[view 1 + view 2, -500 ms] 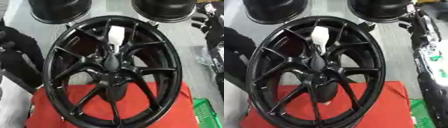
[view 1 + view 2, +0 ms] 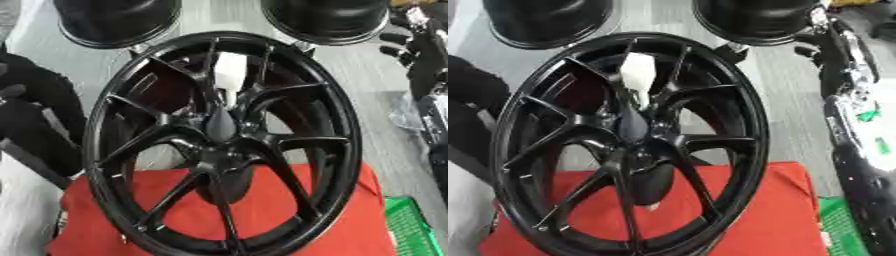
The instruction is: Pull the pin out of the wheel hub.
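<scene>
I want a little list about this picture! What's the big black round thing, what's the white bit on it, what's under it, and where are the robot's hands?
big round thing: black wheel hub with spokes, standing tilted
white bit: pale pin sticking up above the hub's middle, between spokes
underneath: red cloth
behind: two dark round things at the top
green thing: green basket, lower right corner
robot's arms: black arm at the right; dark shape at the left
hands: fingers not clear, cannot tell
pin out yet: no, still in the hub
</scene>
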You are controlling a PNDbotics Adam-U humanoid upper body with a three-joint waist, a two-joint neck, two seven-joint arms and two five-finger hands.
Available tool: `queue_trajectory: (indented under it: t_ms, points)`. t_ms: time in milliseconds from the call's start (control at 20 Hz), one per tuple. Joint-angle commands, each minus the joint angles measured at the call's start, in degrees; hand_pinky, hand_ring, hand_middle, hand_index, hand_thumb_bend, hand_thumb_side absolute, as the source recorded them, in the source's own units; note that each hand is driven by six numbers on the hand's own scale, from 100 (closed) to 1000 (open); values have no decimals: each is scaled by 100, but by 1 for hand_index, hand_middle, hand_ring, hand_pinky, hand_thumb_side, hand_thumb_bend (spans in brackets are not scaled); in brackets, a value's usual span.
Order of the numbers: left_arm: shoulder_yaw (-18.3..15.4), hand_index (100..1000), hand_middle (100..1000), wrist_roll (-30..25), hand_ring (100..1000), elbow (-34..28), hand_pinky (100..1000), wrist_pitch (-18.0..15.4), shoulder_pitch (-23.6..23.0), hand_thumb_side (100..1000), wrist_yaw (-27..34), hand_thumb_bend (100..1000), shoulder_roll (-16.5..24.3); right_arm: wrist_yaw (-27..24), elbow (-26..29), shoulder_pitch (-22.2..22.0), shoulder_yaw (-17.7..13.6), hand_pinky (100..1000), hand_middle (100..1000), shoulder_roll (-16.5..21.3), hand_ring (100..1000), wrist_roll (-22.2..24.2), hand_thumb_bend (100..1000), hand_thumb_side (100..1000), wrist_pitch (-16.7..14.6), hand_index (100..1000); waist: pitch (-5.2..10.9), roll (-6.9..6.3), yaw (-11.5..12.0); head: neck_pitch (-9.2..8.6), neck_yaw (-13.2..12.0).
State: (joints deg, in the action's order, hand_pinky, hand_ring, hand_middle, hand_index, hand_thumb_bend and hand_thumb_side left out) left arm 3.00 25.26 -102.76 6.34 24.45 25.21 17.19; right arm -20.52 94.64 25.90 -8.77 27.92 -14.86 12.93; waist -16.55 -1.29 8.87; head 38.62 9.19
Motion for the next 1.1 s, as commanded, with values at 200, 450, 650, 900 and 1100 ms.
queue_trajectory:
  t_ms: [200,450,650,900,1100]
  points:
    - [-10,721,751,43,782,-115,633,-15,60,715,6,302,145,23,43,108,25,790,819,160,771,52,100,637,12,801,82,3,15,-95,-16]
    - [-21,720,750,75,782,-111,632,-21,11,713,20,304,152,35,20,272,150,791,826,185,776,147,100,637,28,805,77,-15,24,-57,-95]
    - [-25,716,747,117,780,-111,630,-44,-54,711,25,305,188,73,-15,483,153,796,841,218,788,120,100,617,-1,822,105,5,-6,-29,-54]
    - [-36,716,747,130,781,-102,630,-52,-106,707,2,305,252,98,-58,1025,387,800,842,535,793,300,100,561,-96,819,178,61,-60,28,33]
    - [-48,715,747,143,782,-76,629,-46,-170,709,-21,305,336,323,-249,1584,785,806,847,942,805,791,100,509,-162,826,229,115,-124,101,-32]
